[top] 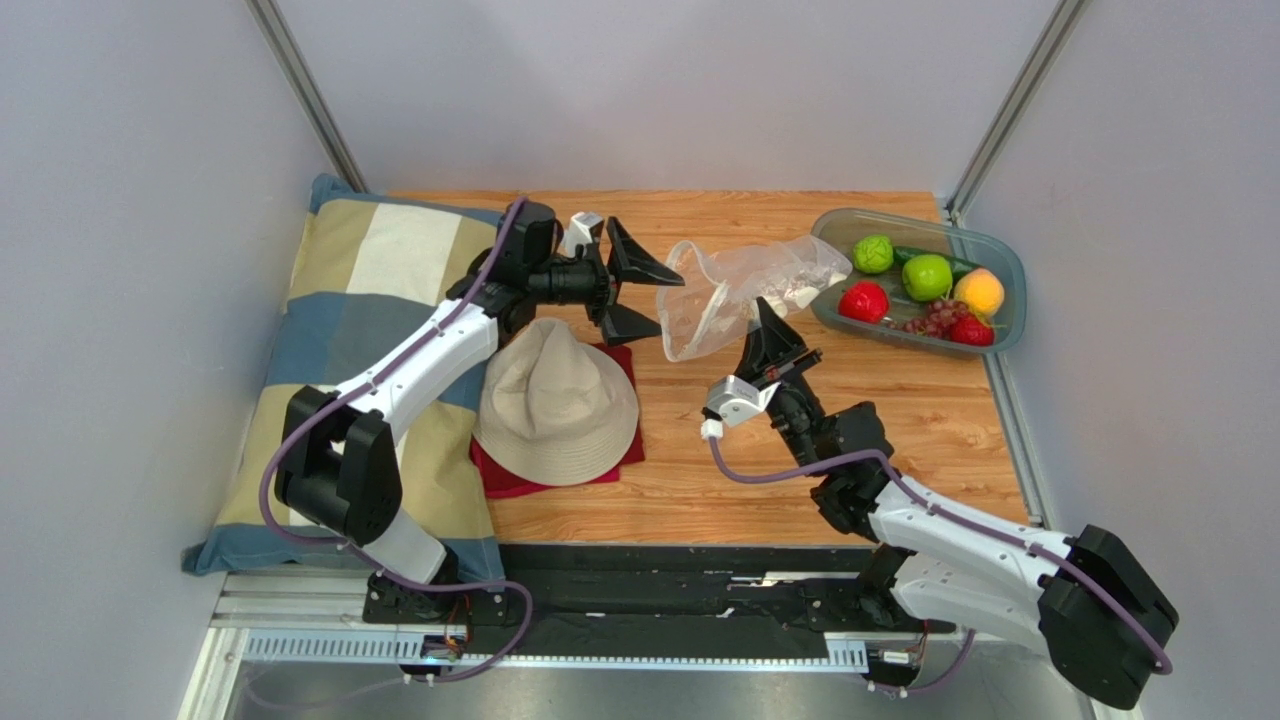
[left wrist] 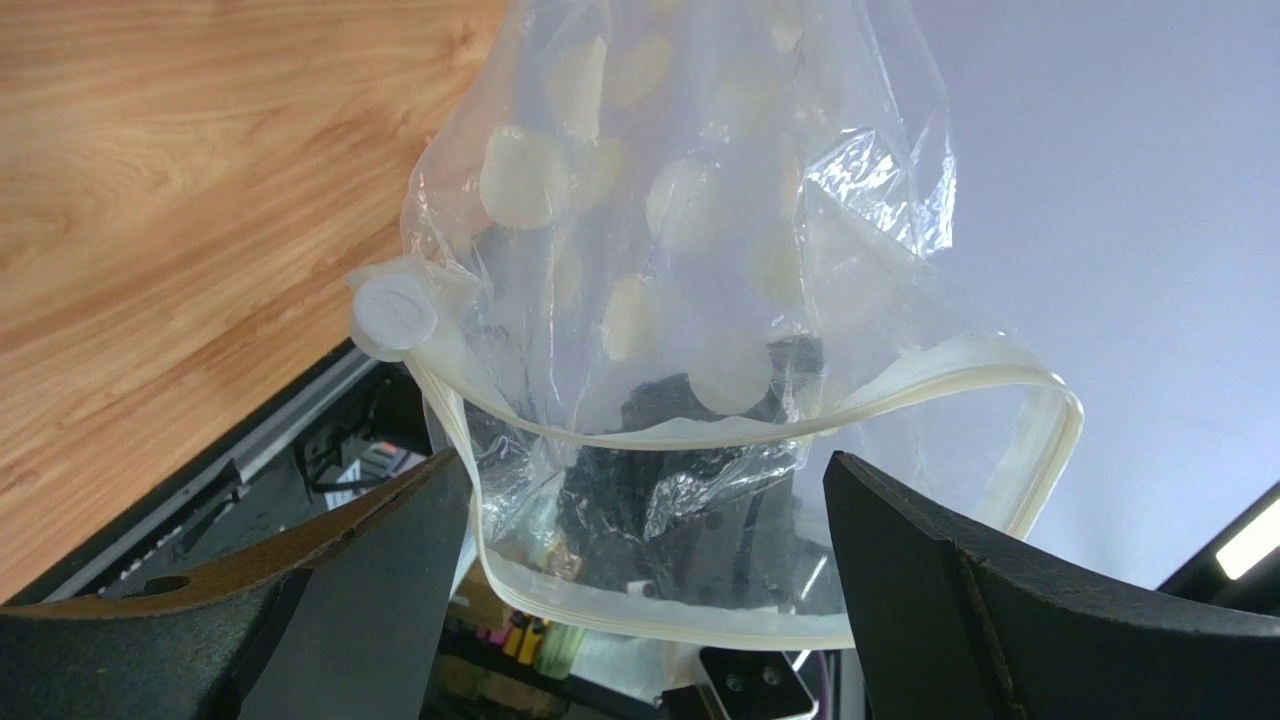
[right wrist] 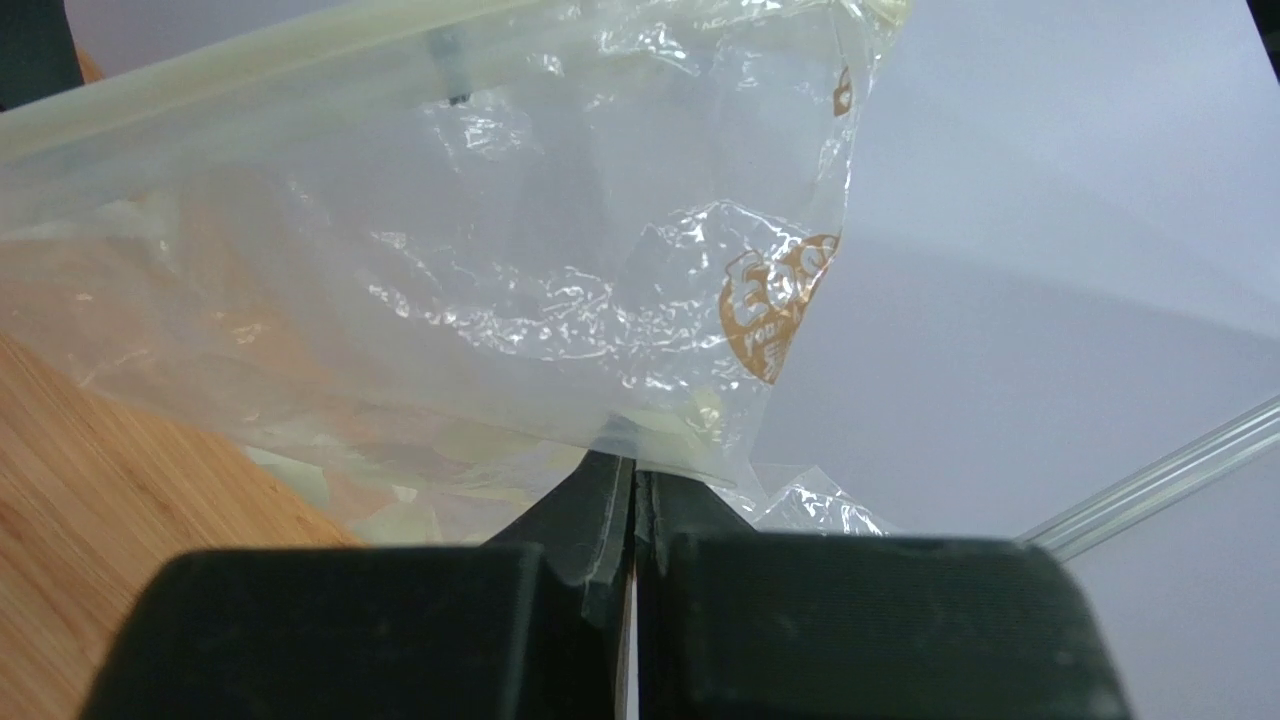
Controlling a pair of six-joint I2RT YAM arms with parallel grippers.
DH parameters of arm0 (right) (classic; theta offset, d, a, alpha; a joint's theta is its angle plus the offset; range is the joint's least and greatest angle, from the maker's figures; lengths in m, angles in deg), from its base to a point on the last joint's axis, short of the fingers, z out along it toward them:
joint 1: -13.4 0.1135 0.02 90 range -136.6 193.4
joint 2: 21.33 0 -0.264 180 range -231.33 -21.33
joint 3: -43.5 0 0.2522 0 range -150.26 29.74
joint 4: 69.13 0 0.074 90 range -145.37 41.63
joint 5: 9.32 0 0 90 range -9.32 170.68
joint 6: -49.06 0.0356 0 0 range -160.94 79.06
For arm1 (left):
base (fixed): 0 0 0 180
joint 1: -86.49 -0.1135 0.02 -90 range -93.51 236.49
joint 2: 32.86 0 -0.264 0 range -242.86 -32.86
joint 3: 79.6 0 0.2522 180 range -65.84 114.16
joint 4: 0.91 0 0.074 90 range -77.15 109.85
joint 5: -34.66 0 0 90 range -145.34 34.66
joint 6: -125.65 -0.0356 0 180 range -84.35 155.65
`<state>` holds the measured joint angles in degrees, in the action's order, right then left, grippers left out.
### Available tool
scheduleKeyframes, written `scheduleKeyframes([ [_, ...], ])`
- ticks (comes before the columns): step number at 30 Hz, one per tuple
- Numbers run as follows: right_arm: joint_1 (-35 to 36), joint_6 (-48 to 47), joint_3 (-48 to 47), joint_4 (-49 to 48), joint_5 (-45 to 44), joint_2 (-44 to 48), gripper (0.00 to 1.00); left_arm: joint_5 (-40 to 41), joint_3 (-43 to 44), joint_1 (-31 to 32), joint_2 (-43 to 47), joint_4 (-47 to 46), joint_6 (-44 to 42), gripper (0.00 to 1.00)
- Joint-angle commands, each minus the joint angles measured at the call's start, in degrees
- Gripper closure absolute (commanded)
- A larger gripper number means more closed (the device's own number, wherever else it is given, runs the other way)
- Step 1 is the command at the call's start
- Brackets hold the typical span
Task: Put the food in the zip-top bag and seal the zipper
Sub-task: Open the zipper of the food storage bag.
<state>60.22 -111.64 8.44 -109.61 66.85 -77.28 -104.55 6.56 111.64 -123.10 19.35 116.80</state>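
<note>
Zip-top bag: clear, crumpled, white polka dots; at the middle of the bench, toward 12 o'clock; nothing seen inside.
Zipper: pale strip along the mouth, parted into an open loop in the left wrist view; round white tab at its 9 o'clock end.
Writing: brown-orange print on the plastic, at 3 o'clock in the right wrist view; too creased to read in full.
Left end effector: spread wide at 9 o'clock of the bag, one finger on each side of the open mouth; contact with the plastic cannot be told.
Right end effector: pressed narrow at 6 o'clock of the bag, pinching a fold of the plastic between its fingertips.
Food: all in the grey oval tray, at 3 o'clock of the bag and just beside it.
Food, piece by piece: two green balls toward 12 o'clock of the tray, a dark green long piece between them; orange ball at 3 o'clock; red ball at 9 o'clock; purple grapes in the middle; a second red piece at 5 o'clock.
Beige hat: on a red cloth, at 8 o'clock of the bag.
Checked pillow: along the bench's 9 o'clock edge, under the left arm.
</note>
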Motion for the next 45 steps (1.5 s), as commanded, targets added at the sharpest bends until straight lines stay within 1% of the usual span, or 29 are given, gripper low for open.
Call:
scheduleKeyframes([
  [1, 0.4, -3.4, -0.6, -6.8, 0.4, 0.0, 1.0, -3.3, -1.6, 1.7, 0.8, -4.0, 6.7, 0.06],
  [7, 0.1, -2.5, -1.7, -5.6, -1.5, 0.6, 1.0, -2.6, -6.4, 2.2, 2.5, -3.6, 6.2, 0.06],
  [11, 0.0, -2.0, -2.4, -5.1, -2.2, 0.7, 1.0, -1.9, -8.8, 2.2, 2.9, -4.1, 5.2, 0.03],
  [17, -0.4, -2.9, -2.7, -5.1, -2.0, -0.1, 1.0, -2.4, -6.1, 2.3, 0.9, -6.2, 6.4, 0.01],
  [19, -1.0, -3.0, -2.5, -5.4, -2.2, -0.5, 1.0, -2.8, -6.3, 2.4, 0.9, -6.2, 6.6, 0.01],
  [22, -1.1, -3.1, -2.1, -4.0, -2.2, 0.0, 1.0, -2.6, -7.6, 2.3, 1.6, -8.8, 7.1, 0.01],
  [23, -1.1, -3.2, -1.8, -4.0, -2.2, 0.0, 1.0, -2.7, -8.8, 2.4, 1.8, -11.0, 8.8, 0.02],
  [26, -1.0, -3.5, -1.3, -3.9, -1.9, -0.1, 1.0, -3.6, -9.6, 3.1, 2.2, -11.3, 9.7, 0.06],
  [31, -1.1, -3.7, -2.4, -4.1, -2.2, -1.9, 1.0, -4.1, -13.0, 5.0, 3.7, -12.0, 13.2, 0.08],
  [33, -1.0, -3.8, -2.8, -4.0, -2.0, -2.2, 1.0, -4.0, -13.7, 5.4, 3.6, -14.3, 14.6, 0.1],
  [36, -1.0, -4.0, -2.4, -3.5, -1.9, -2.2, 1.0, -3.6, -12.7, 5.4, 3.1, -16.6, 15.2, 0.22],
  [37, -0.9, -3.7, -2.2, -2.6, -1.7, -1.9, 1.0, -3.4, -12.5, 5.2, 3.0, -18.4, 14.7, 0.36],
  [39, -0.7, -3.4, -1.8, -0.4, -1.8, -0.3, 1.0, -3.1, -11.9, 4.7, 2.8, -18.5, 13.8, 0.53],
  [40, -0.4, -2.5, -1.8, 3.0, -2.5, 0.4, 1.0, -3.1, -11.5, 3.9, 2.9, -18.4, 12.4, 0.73],
  [41, 0.0, -1.8, -1.8, 5.0, -3.0, 2.2, 0.99, -3.1, -11.1, 3.3, 2.8, -17.7, 11.6, 0.82],
  [42, 0.4, -0.9, -2.0, 7.1, -3.5, 3.3, 0.93, -3.1, -10.7, 2.5, 2.7, -16.9, 10.6, 0.9],
  [43, 0.6, 0.0, -2.3, 13.8, -4.3, 4.7, 0.85, -3.5, -9.3, 1.1, 2.6, -15.1, 8.3, 1.0],
  [44, 1.1, 2.1, -2.6, 17.6, -4.2, 6.2, 0.66, -3.7, -8.2, 0.3, 2.3, -13.4, 6.5, 1.0],
  [45, 1.2, 3.7, -2.9, 27.4, -3.9, 9.9, 0.53, -3.8, -6.8, -0.5, 2.0, -11.3, 4.5, 1.0],
])
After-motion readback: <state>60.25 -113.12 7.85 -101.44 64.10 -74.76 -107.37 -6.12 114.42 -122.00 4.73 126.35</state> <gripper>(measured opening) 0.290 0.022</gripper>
